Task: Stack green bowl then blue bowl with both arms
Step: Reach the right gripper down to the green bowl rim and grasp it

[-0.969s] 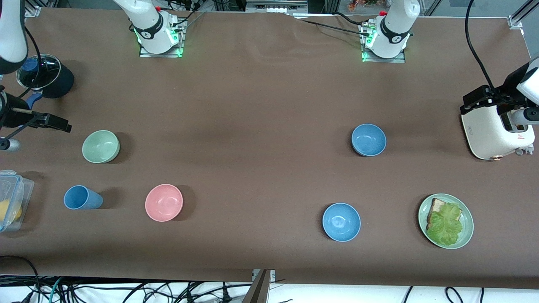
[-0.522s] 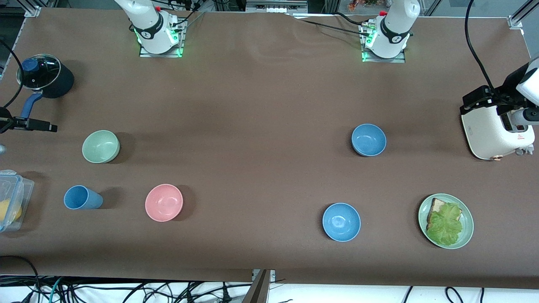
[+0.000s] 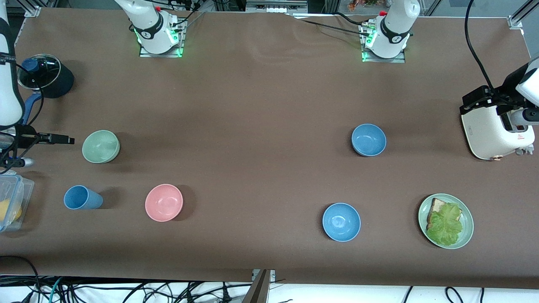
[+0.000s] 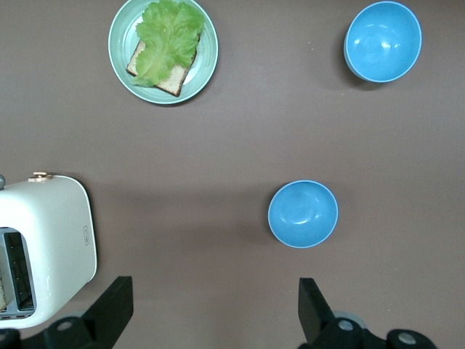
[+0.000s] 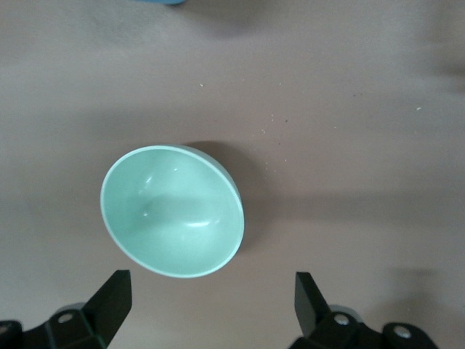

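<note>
Two sets of fingers were mine, and both stood wide apart with nothing between them. My right gripper [image 5: 207, 305] hung in the air over the right arm's end of the counter [image 3: 261, 105], and the green bowl [image 5: 173, 211] sat upright on the counter just below and ahead of its fingers [image 5: 110, 299], untouched. From the front, that green bowl [image 3: 101, 146] lay just beside the tip of my right gripper [image 3: 50, 139]. My left gripper [image 4: 214, 309] hung over the left arm's end of the counter, beside the white toaster [image 4: 43, 247]. The blue bowl [image 4: 303, 214] rested on the counter ahead of those fingers [image 4: 311, 305], well clear of them, with the brighter blue bowl [image 4: 383, 41] farther out again.
</note>
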`<action>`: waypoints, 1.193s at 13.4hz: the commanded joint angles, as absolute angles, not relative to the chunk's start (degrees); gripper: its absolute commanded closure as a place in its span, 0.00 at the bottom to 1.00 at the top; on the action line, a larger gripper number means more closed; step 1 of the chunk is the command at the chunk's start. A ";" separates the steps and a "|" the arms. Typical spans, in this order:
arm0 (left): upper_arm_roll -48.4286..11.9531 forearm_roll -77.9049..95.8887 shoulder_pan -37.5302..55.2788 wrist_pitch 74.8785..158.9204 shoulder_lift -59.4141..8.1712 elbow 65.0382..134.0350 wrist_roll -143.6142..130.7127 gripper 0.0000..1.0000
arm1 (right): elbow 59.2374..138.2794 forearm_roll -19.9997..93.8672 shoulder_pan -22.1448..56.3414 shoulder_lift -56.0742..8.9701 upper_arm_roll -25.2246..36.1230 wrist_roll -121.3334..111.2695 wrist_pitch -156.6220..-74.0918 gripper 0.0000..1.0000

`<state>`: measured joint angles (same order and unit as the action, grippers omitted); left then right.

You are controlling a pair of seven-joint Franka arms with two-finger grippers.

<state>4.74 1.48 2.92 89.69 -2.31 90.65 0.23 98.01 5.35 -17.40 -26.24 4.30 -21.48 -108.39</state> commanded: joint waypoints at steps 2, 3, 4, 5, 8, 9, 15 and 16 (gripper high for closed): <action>4.57 3.08 2.46 89.03 -2.37 90.09 0.18 0.00 | 101.68 9.56 -18.54 -27.15 3.52 -25.83 -113.81 0.01; 4.57 3.08 2.46 89.03 -2.37 90.09 0.18 0.00 | 101.86 10.54 -18.54 -28.20 3.52 -26.54 -114.78 0.01; 4.57 3.08 2.46 89.03 -2.37 90.09 0.18 0.00 | 101.87 10.72 -18.89 -29.08 3.52 -26.98 -115.48 0.01; 4.57 3.08 2.46 89.03 -2.37 90.09 0.18 0.00 | 101.87 10.72 -19.24 -29.79 3.52 -27.07 -116.18 0.01; 4.66 2.99 2.46 89.03 -2.37 90.09 0.18 0.00 | 101.87 10.72 -19.34 -31.19 3.52 -28.38 -117.50 0.01; 4.66 2.99 2.46 89.03 -2.37 90.09 0.09 0.00 | 101.87 10.72 -19.51 -31.72 3.52 -28.39 -117.94 0.01; 4.66 2.99 2.46 89.03 -2.37 90.09 0.44 0.00 | 101.95 12.39 -20.13 -33.92 3.52 -29.27 -118.48 0.05; 4.66 2.99 2.46 89.03 -2.37 90.09 0.53 0.00 | 101.95 12.39 -20.04 -33.93 3.52 -29.27 -118.39 0.22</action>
<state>4.76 1.50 2.92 89.69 -2.32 90.65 0.23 101.55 11.09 -18.91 -34.07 4.30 -27.66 -117.89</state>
